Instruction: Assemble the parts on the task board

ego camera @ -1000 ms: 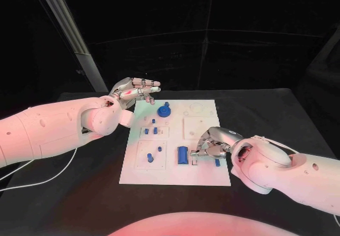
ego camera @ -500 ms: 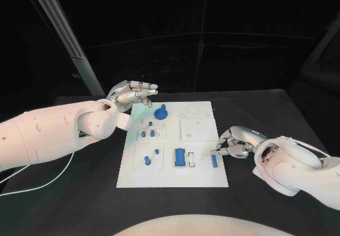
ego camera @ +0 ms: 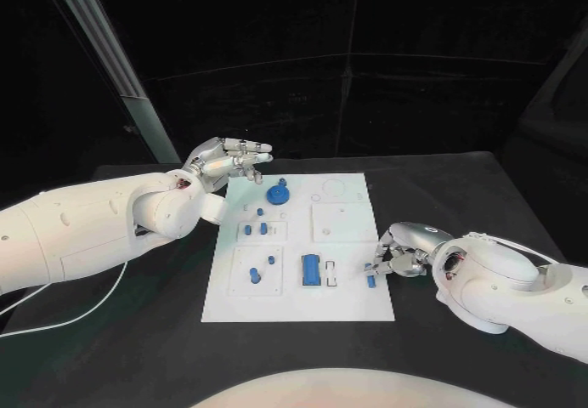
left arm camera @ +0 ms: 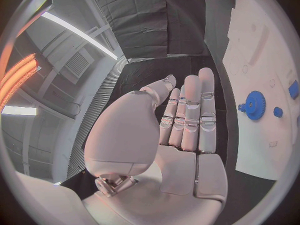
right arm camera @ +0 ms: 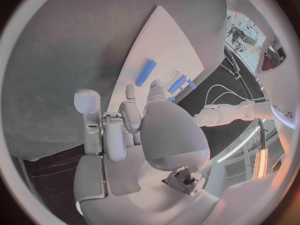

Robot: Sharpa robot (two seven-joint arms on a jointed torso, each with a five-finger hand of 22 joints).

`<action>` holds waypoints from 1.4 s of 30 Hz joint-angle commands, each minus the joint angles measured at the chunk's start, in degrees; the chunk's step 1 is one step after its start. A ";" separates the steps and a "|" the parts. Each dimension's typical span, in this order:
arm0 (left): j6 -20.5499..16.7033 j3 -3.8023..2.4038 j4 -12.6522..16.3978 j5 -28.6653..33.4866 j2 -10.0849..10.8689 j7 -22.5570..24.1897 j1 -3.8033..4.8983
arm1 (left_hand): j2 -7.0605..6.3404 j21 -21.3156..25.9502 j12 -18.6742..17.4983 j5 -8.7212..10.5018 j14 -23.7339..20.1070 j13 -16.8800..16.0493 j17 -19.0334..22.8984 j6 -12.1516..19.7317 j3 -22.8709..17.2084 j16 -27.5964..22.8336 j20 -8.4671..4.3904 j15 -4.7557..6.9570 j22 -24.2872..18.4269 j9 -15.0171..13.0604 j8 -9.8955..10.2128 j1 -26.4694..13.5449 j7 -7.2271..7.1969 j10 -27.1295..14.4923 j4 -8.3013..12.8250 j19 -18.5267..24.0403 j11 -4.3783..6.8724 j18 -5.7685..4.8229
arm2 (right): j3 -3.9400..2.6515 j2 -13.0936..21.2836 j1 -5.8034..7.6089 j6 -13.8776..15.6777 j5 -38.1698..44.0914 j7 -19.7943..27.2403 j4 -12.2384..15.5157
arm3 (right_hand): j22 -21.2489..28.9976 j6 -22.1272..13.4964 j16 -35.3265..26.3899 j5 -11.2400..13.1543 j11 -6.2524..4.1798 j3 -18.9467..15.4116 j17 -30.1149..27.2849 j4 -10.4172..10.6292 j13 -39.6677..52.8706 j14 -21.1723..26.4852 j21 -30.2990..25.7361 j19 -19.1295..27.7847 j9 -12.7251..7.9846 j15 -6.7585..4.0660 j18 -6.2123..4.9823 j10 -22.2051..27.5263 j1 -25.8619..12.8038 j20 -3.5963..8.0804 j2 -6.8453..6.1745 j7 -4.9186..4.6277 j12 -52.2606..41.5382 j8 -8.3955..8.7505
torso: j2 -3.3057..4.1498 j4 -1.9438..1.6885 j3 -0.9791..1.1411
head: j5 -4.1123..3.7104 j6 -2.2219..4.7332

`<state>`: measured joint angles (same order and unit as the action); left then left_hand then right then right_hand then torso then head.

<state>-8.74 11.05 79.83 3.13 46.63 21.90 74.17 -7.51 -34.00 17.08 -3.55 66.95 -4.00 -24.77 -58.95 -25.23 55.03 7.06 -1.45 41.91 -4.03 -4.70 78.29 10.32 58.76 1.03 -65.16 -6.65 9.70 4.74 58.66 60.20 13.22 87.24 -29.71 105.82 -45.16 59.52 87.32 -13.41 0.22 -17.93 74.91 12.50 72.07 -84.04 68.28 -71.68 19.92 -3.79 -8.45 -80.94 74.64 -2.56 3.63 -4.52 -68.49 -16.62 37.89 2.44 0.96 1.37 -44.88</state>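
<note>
From the head, the left hand point(ego camera: 233, 158) hovers past the board's point(ego camera: 347, 306) far-left corner, fingers together and empty, the right hand point(ego camera: 398, 252) reaching for a blue peg point(ego camera: 370, 277) at the board's right edge; the left wrist shows a gear point(left arm camera: 255, 105); the right wrist shows a blue bar point(right arm camera: 145, 72).
</note>
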 commanded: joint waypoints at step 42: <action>0.82 0.00 0.12 0.17 0.23 0.12 0.09 | 0.08 0.19 0.35 -0.30 -0.41 0.08 0.14 0.45 -0.07 -0.09 -0.01 -0.02 -0.04 0.02 -0.10 0.62 0.07 -0.51 0.48 -0.20 0.11 0.75 | 0.03 -5.71 -0.68 -9.72 14.49 -4.21 -0.52 | -0.61 2.23 -0.08 -4.76 -0.69 6.25 9.83 -7.14 -0.01 -4.84 -0.43 -0.35 -0.75 -0.36 0.79 0.33 10.32 0.44 1.03 0.32 1.22 4.00 | -0.08 -0.11 -0.02 | -0.01 -0.20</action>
<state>-8.58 11.09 79.86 3.13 46.86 21.84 74.17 -7.51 -34.00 17.08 -3.55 66.95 -4.01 -24.67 -58.95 -25.39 55.03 7.06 -1.45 41.91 -4.03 -4.70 78.29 10.32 58.55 1.19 -65.15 -6.45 9.70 4.33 52.70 59.97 3.78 101.11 -32.31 105.59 -45.71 61.40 87.31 -17.14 -0.04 -12.04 74.91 5.30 71.79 -84.12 68.06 -71.90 19.48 -3.71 -8.45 -80.53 84.38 -2.35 4.02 -4.15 -67.55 -12.75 37.81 2.44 0.90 1.38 -45.13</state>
